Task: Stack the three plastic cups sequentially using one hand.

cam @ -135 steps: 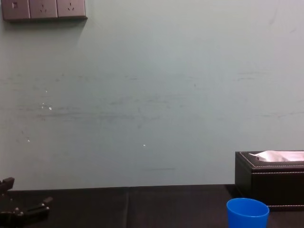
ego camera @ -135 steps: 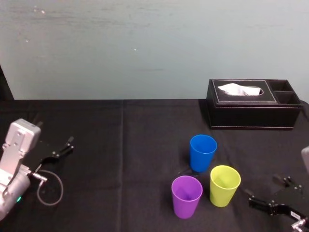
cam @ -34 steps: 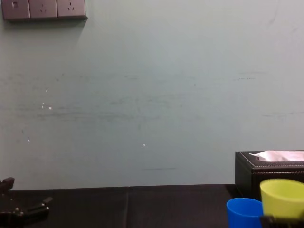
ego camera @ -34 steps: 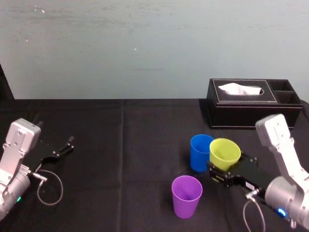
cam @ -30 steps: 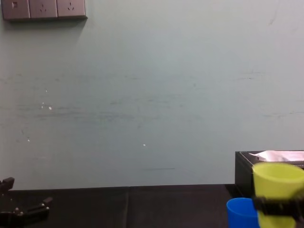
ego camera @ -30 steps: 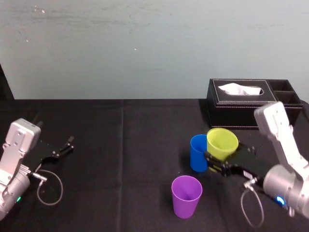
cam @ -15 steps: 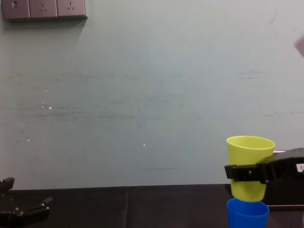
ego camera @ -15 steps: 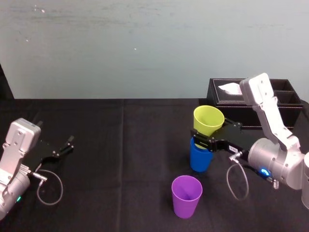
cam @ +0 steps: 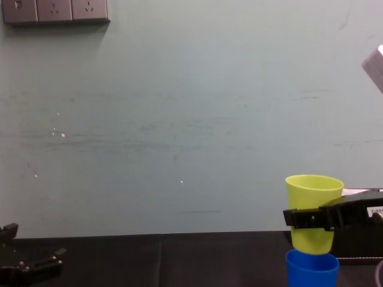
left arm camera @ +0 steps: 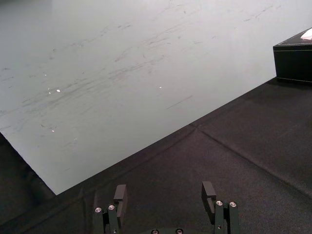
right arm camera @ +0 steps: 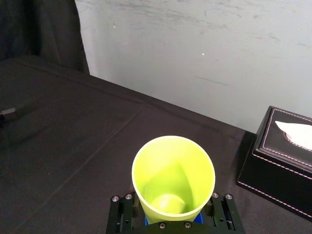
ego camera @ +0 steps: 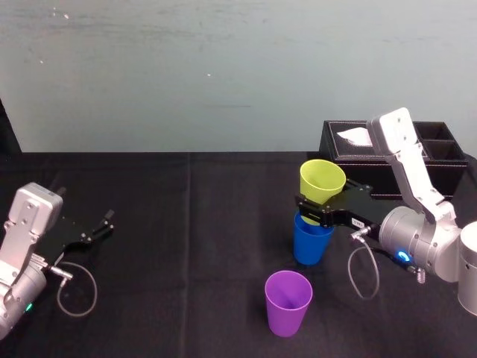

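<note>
My right gripper [ego camera: 322, 211] is shut on the yellow-green cup [ego camera: 322, 182], fingers on both its sides, and holds it upright directly over the blue cup [ego camera: 311, 240]. From the chest, the yellow-green cup [cam: 312, 211] has its base just above the blue cup's rim [cam: 311, 268]. The right wrist view looks down into the yellow-green cup [right arm camera: 173, 178], a sliver of blue cup [right arm camera: 171, 220] below it. The purple cup [ego camera: 288, 301] stands alone nearer to me. My left gripper [ego camera: 95, 228] rests open at the table's far left, nothing between its fingers [left arm camera: 121, 196].
A black tissue box [ego camera: 421, 160] with white tissue sits at the back right, behind my right arm. A thin cable loop [ego camera: 74, 291] lies by my left arm. The black tablecloth [ego camera: 194, 239] stretches bare between the arms.
The right gripper has lowered the yellow-green cup slightly toward the blue cup over the last half second; a second ago it was lower and to the right. The left arm is unmoved.
</note>
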